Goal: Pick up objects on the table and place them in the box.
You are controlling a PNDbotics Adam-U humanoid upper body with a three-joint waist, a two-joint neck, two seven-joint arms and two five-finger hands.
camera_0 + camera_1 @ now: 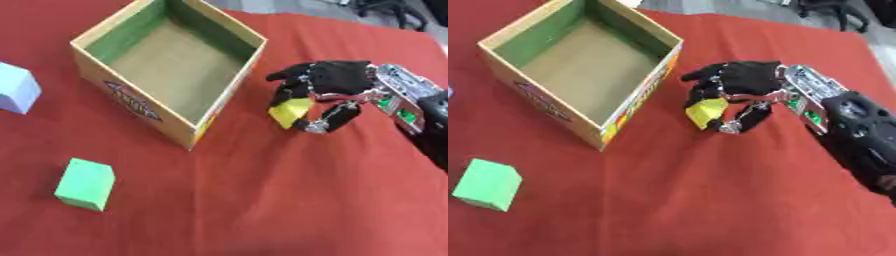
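An open cardboard box [229, 91] with a green inner lining stands on the red cloth at the upper left; its inside looks bare. Just right of the box, my right hand [331, 80] has its fingers and thumb curled round a yellow block [290, 112], which hangs a little above the cloth. A green block [86, 183] lies on the cloth at the lower left. A pale blue block [16, 89] sits at the left edge, left of the box. My left hand shows in neither view.
The red cloth [289, 200] covers the table. Dark chair legs stand beyond the far edge at the upper right. My right forearm [859, 135] comes in from the right edge.
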